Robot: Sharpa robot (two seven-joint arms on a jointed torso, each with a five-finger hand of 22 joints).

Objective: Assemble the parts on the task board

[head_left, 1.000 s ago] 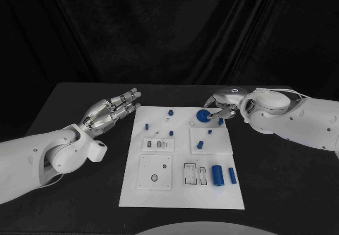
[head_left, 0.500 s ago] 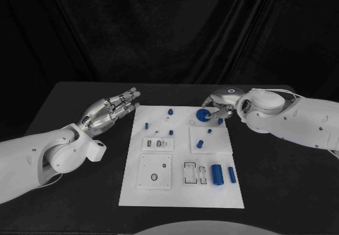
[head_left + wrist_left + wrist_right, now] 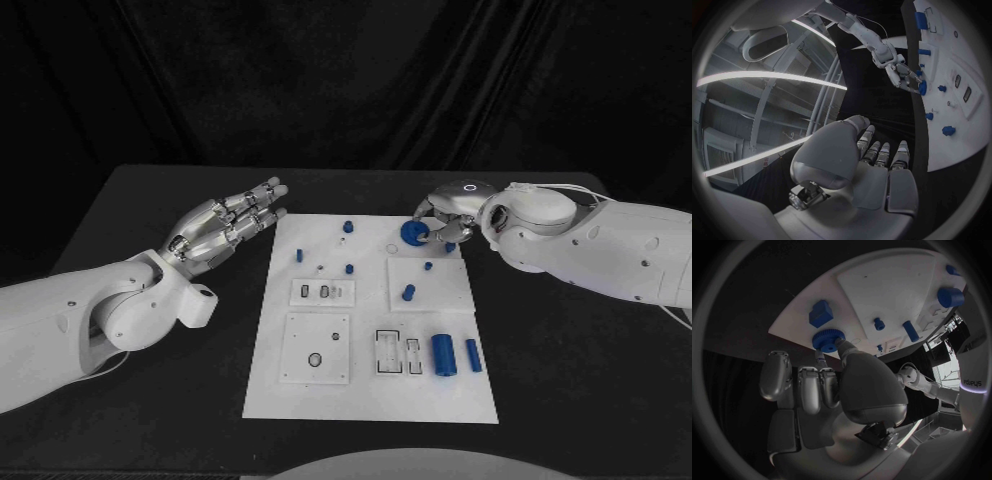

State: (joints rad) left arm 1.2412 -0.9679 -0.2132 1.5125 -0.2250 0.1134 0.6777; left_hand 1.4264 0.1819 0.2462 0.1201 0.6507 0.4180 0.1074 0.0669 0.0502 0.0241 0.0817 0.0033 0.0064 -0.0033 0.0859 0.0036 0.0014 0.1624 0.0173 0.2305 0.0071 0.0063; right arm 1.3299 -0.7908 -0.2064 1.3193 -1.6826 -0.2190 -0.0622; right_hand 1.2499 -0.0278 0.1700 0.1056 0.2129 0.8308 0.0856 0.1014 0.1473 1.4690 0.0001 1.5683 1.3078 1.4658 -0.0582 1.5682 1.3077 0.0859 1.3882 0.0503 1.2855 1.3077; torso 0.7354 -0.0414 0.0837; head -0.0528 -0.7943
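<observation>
A: Quick check pls. What's the right hand (image 3: 450,226) doing, and where's the part?

B: It's pinching the blue gear (image 3: 414,235) betw. thumb and a fingertip, other fingers curled beside it. The gear is sitting at approx. 1 o'clock on the white board (image 3: 372,390), near the far edge. In the right wrist view the fingertips (image 3: 841,345) are touching the gear's rim (image 3: 828,339), with a small blue block (image 3: 819,313) just beside it.

A: Left hand?

B: Left hand (image 3: 228,227) is hovering off the board at 10 o'clock, fingers spread, holding nothing.

A: What's worrying you?

B: You're gripping by the rim only, so I'm guessing the gear could tip or slip if you're twisting or lifting fast. Can't tell whether it's seated on a peg or lying loose. If it's tilting, it may be jamming rather than dropping in. The block close by could get knocked too.

A: How's the gear looking?

B: Round, flat, ridged edge, solid blue, prob. hard plastic. Other blue pieces are standing around the board: small pegs (image 3: 348,229) at 12, two cylinders (image 3: 444,355) lying at 4 o'clock.
</observation>
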